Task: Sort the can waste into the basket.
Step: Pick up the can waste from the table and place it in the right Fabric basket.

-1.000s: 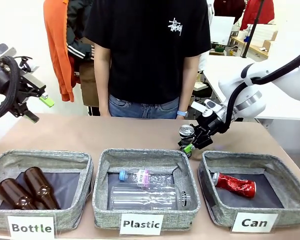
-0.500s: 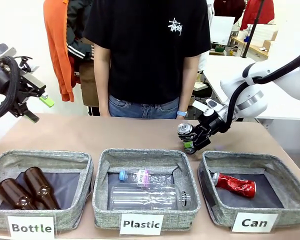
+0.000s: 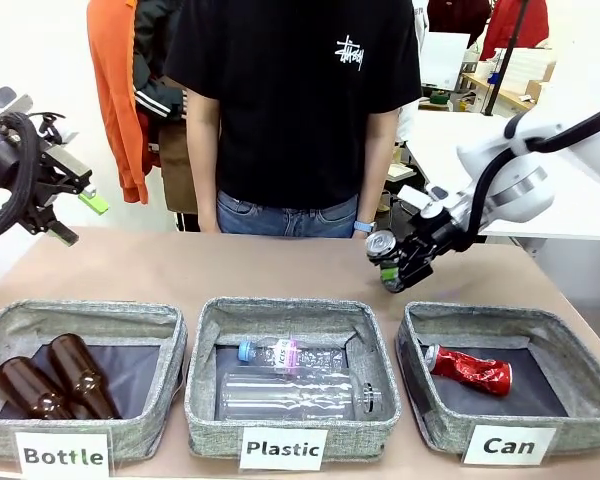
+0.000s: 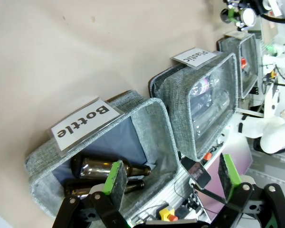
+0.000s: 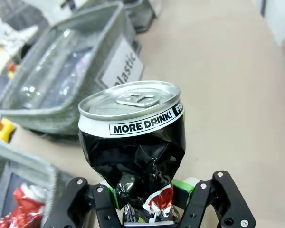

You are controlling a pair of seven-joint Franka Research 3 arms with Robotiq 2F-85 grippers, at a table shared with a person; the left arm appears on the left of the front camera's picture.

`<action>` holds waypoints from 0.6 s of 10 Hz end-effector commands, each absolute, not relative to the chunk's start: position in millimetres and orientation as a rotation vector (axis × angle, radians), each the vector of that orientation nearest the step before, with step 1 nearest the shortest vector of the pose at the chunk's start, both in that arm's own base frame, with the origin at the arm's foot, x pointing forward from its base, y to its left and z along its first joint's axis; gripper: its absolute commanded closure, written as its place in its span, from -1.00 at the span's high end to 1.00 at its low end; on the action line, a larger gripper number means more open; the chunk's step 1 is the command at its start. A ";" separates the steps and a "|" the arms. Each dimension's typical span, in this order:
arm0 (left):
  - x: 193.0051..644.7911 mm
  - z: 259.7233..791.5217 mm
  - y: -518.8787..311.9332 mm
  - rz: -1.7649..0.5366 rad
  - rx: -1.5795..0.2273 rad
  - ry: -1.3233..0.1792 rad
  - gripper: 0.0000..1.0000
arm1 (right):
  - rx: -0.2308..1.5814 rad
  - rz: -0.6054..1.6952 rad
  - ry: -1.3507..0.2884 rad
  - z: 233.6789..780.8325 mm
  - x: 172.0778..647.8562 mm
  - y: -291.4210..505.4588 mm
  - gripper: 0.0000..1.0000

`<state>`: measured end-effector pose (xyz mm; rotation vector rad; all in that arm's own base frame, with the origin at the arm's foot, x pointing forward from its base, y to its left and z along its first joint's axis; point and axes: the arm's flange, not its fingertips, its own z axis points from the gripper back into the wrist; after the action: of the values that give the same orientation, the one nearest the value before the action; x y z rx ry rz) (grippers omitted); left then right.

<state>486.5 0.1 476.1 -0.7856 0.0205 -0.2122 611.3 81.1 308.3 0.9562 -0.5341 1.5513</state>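
Gripping the crushed black can [image 5: 133,142] by its crumpled lower body, the right gripper [image 3: 398,268] has its jaws closed tight on it and holds it in the air above the table [image 3: 180,270], just behind the far left corner of the basket labelled "Can" [image 3: 435,425]. The can's silver pull-tab top [image 3: 382,243] faces up and to the picture's left, and in the right wrist view a band of print reading "MORE DRINK!" runs under its rim. The crushed red can [image 3: 470,370] already lies on the dark floor of that basket, its silver end toward the left wall.

The left gripper [image 4: 171,178] hangs high at the left edge of the table with its green-padded fingers [image 4: 115,179] spread wide and nothing between them. Below it, the "Bottle" bin [image 3: 10,425] holds brown glass bottles [image 3: 50,380], and the middle "Plastic" bin [image 3: 205,420] holds clear plastic bottles [image 3: 290,390]. A person in a black T-shirt [image 3: 300,100] stands at the far side.
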 end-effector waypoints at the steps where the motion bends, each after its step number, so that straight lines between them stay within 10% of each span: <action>1: 482.8 476.5 -0.2 -0.212 -0.799 0.012 1.00 | 0.851 1.554 -0.512 373.2 564.8 63.2 -1.00; 6: 482.8 476.5 -0.2 -0.212 -0.799 0.012 1.00 | 0.433 1.548 0.015 428.3 410.1 46.9 -1.00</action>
<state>486.2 0.0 476.7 -0.7855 0.0195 -0.2127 431.5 32.4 444.6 0.5418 -0.1050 1.6267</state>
